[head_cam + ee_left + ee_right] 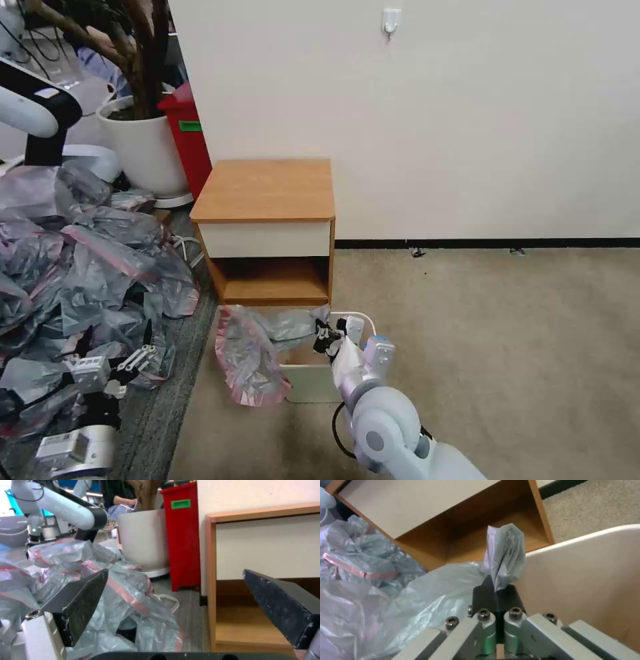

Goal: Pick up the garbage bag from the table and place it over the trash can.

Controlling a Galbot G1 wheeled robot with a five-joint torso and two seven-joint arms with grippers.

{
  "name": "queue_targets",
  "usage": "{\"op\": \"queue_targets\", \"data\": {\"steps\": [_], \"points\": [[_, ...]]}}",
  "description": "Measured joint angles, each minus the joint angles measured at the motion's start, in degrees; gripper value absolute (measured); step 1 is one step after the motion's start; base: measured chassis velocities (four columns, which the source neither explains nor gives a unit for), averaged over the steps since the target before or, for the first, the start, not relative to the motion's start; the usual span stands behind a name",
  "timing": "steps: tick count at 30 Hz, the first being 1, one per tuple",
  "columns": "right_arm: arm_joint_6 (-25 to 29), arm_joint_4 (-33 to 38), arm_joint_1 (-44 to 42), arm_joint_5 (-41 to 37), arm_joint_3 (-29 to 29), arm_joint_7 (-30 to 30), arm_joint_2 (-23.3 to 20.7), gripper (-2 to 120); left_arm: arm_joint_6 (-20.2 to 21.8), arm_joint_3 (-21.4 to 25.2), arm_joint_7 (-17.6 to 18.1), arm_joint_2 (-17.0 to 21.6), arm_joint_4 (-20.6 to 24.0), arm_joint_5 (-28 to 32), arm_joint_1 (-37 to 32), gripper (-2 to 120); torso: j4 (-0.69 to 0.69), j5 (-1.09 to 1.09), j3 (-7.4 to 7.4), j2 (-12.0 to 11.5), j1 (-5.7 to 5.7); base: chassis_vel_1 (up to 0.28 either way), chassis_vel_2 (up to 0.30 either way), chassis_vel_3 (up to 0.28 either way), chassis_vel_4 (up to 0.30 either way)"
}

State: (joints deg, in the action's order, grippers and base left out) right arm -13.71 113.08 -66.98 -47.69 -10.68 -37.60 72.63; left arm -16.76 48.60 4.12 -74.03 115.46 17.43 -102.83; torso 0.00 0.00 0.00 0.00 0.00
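Your right gripper (327,337) is clamped on a fold of the garbage bag (250,357) over the trash can (313,381), which stands on the carpet just before the table (267,190). The bag drapes down the can's left side. Your left gripper (137,360) hangs spread apart above the heap of bags (80,260).

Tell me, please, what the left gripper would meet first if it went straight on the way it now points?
Probably the red bin: the left gripper, jaws open, faces it, with the table off to the right. The heap of bags lies below that line; depth is hard to judge, so it might brush them first.
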Motion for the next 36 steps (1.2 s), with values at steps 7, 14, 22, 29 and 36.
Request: {"op": "queue_targets", "data": {"steps": [7,14,22,29,36], "points": [[-0.91,0.16,-0.67,3.01,-1.19,-0.10,-0.40,0,0.00,-0.05,0.05,0.33,0.04,0.14,0.26,100,0.00,0.00,0.00,0.00,0.00,0.000,0.000,0.000,0.000],[-1.27,0.39,-1.01,4.50,-1.49,-0.13,-0.93,5,0.07,-0.37,0.07,0.66,0.05,0.18,0.39,100,0.00,0.00,0.00,0.00,0.00,0.000,0.000,0.000,0.000],[-1.73,0.57,-1.55,6.37,-1.17,-0.14,-1.62,34,0.11,-0.49,0.11,1.08,0.04,0.24,0.38,100,0.00,0.00,0.00,0.00,0.00,0.000,0.000,0.000,0.000],[-2.16,1.27,-2.10,7.70,-0.09,-0.35,-2.06,63,0.13,-0.71,0.12,1.04,0.04,0.26,0.30,100,0.00,0.00,0.00,0.00,0.00,0.000,0.000,0.000,0.000],[-2.82,3.24,-2.36,9.18,1.90,-0.41,-3.41,86,0.13,-0.79,0.12,0.95,0.34,0.26,0.11,100,0.00,0.00,0.00,0.00,0.00,0.000,0.000,0.000,0.000]]}}
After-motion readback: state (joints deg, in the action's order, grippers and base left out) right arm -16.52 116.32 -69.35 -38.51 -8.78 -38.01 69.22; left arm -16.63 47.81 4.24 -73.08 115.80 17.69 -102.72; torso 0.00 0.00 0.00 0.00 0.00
